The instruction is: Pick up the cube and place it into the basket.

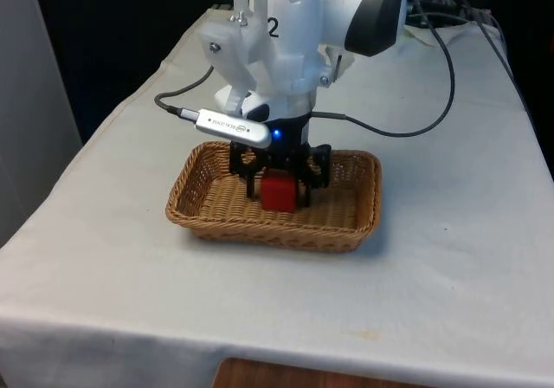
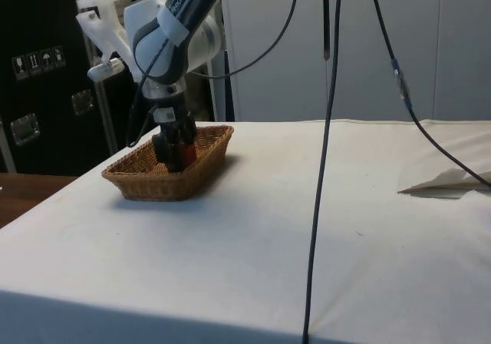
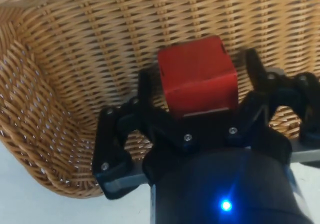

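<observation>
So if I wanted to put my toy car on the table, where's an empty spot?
Lots of bare white cloth lies in front of the basket, toward the near table edge, and more on the front view's right, between the basket and the dangling cable. Inside the basket it's crowded: the gripper sits there around the red cube.

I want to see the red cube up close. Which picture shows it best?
The wrist view: the red cube sits large between the hand's fingers over the wicker basket. The front view shows it small inside the basket; in the side view the hand mostly hides it.
</observation>
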Controlling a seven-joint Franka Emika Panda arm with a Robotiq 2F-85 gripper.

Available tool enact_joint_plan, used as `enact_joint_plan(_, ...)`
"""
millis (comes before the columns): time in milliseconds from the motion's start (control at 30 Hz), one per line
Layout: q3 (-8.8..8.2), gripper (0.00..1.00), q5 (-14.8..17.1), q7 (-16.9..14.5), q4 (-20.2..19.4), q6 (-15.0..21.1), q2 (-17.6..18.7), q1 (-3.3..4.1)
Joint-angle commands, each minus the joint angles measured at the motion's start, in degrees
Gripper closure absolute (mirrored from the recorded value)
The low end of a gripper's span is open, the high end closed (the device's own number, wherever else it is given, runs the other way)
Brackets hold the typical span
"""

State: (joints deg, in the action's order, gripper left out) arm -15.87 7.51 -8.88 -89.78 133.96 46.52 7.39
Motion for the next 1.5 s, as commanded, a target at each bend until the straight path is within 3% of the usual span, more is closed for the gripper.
enact_joint_plan(0, 0.23, 0.07, 0.2, -0.2, 0.3, 0.0, 0.3, -0.17)
enact_joint_plan(67, 0.23, 0.0, 0.2, -0.2, 0.4, 0.0, 0.3, -0.17)
enact_joint_plan(533, -0.34, 0.0, -0.1, -0.1, 1.0, -1.8, -1.1, 0.11)
enact_joint_plan(1133, -1.03, 0.0, -0.2, -0.8, 1.0, -6.8, -6.0, 0.46)
enact_joint_plan(1333, -1.49, 0.0, -0.6, -1.6, -0.5, -8.0, -8.8, 0.92)
enact_joint_plan(1367, -1.32, 0.0, -0.2, -1.5, 0.3, -8.0, -7.9, 0.63)
enact_joint_plan(1467, -1.55, 0.0, -0.9, -1.9, -1.0, -8.5, -10.1, 0.97)
